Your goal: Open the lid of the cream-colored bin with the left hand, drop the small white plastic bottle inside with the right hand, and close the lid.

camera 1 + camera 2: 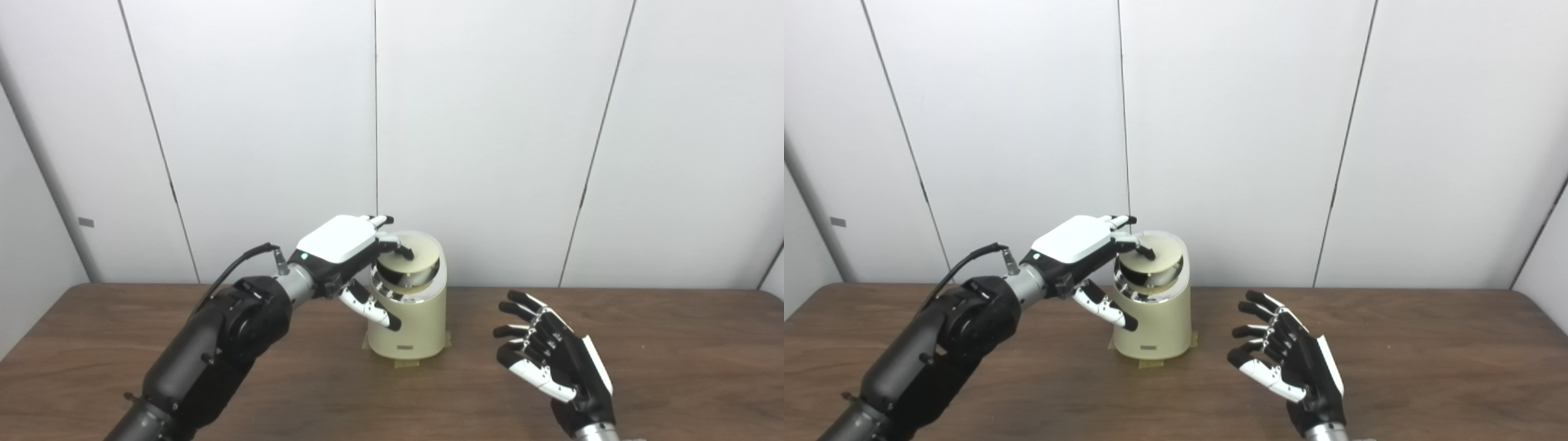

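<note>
Bin: cream-colored bin [409, 318] stands upright near the middle of the table, toward the back edge, close to the wall panels.
Bin base: patches of yellowish tape [1151, 362] show under the bin where it meets the table.
Lid: round lid [411, 260] sits in the slanted top opening, tilted, with a dark gap showing beneath its front edge.
Bottle: no small white plastic bottle is visible on the table or in either hand; whether it lies inside the bin cannot be told.
Left hand: left hand [346, 257] is over the upper left side of the bin; its fingertips [398, 248] rest on the lid surface, thumb extended down along the bin's left wall. Fingers are spread, pressing rather than grasping.
Right hand: right hand [1287, 364] hovers above the table to the right of the bin, well apart from it, palm turned toward the bin, fingers spread and holding nothing.
Table: dark wood-grain table [674, 355].
Background: white wall panels [490, 122] with dark vertical seams.
</note>
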